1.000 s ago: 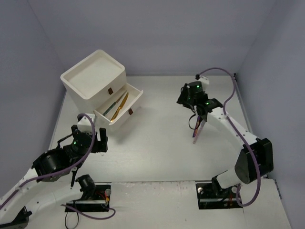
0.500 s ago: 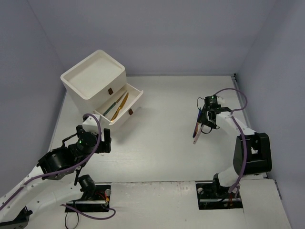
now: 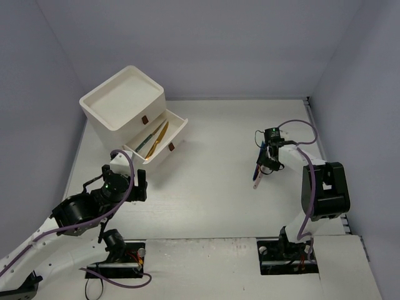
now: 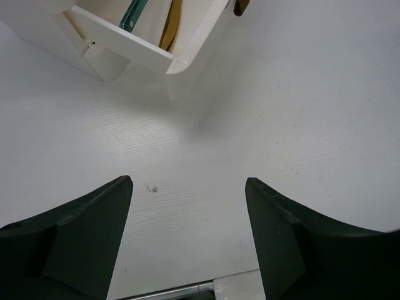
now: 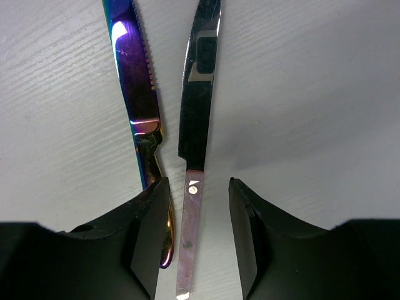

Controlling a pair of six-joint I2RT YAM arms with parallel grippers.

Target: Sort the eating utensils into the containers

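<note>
Two knives lie side by side on the table at the right (image 3: 257,175). In the right wrist view one is a rainbow-purple knife (image 5: 134,94); the other is a silver-bladed knife with a pink handle (image 5: 190,237). My right gripper (image 5: 198,187) (image 3: 264,162) is open and low over them. Its fingers straddle the pink handle with a gap on each side, and the left finger covers part of the rainbow knife's handle. The white cabinet (image 3: 122,100) stands at the back left with one drawer (image 3: 178,128) pulled out. That drawer holds a gold utensil (image 3: 160,134) and a teal utensil (image 3: 147,141). My left gripper (image 4: 187,181) (image 3: 122,178) is wide open and empty, just short of the drawer (image 4: 144,53).
Pale walls close the table in at the left, back and right. Two dark brown handles (image 3: 144,119) show on the cabinet's front. The arm bases (image 3: 115,262) sit at the near edge. A purple cable (image 3: 300,125) loops above the right arm.
The right arm folded back and its gripper came down over the knives' handles, jaws narrowing. The left gripper shifted slightly right.
</note>
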